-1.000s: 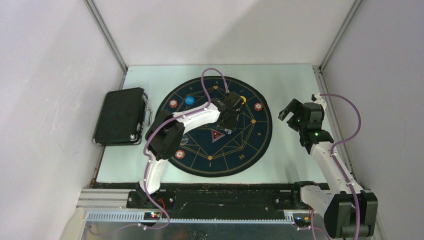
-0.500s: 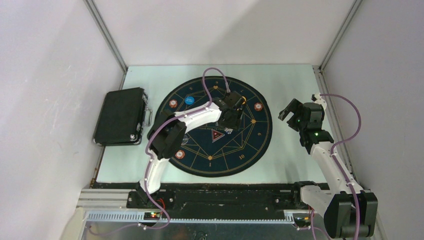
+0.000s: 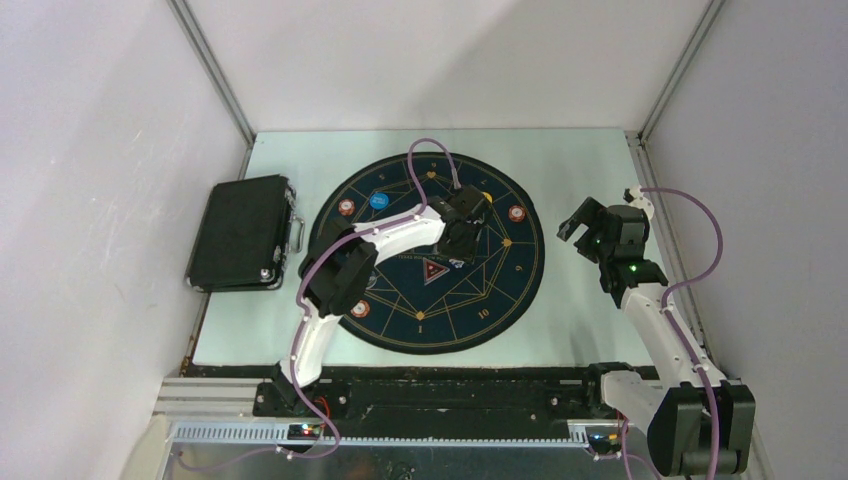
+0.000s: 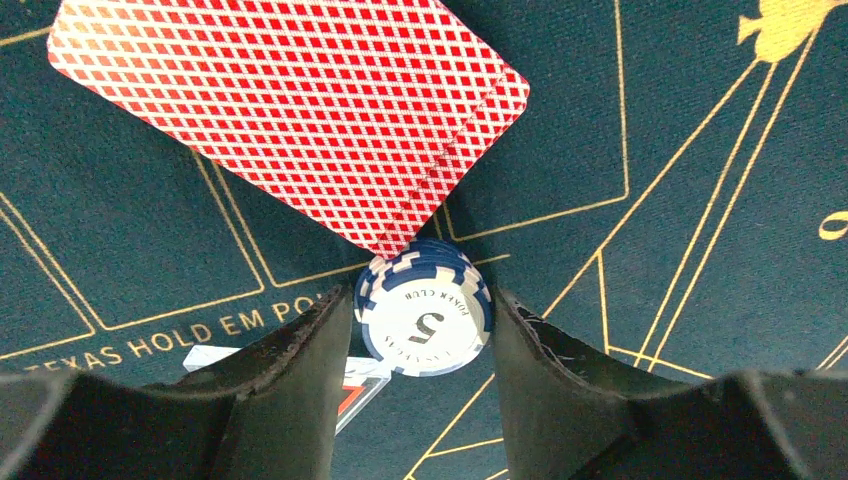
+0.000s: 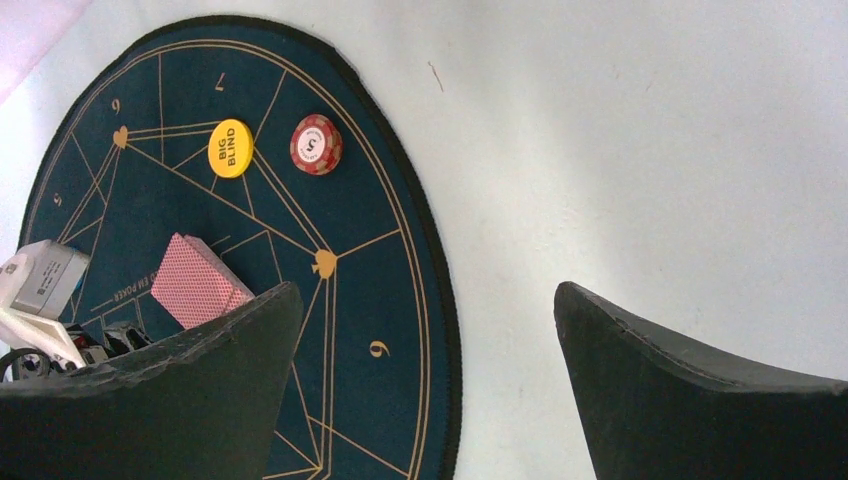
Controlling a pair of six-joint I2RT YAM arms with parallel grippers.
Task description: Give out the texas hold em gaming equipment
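Left fingers (image 4: 290, 400) flank blue-white round poker chip (image 4: 425, 320), lower centre, on dark round mat (image 4: 650, 250), at corner of red-backed playing cards (image 4: 290, 110); grip cannot be told. Right fingers (image 5: 200, 400) spread wide over pale worktop (image 5: 620, 150).

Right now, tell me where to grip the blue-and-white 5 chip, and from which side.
Pinch the blue-and-white chip across its rim at the free sides, coming down from above: it lies face-up on the mat, cards crowding its far edge.
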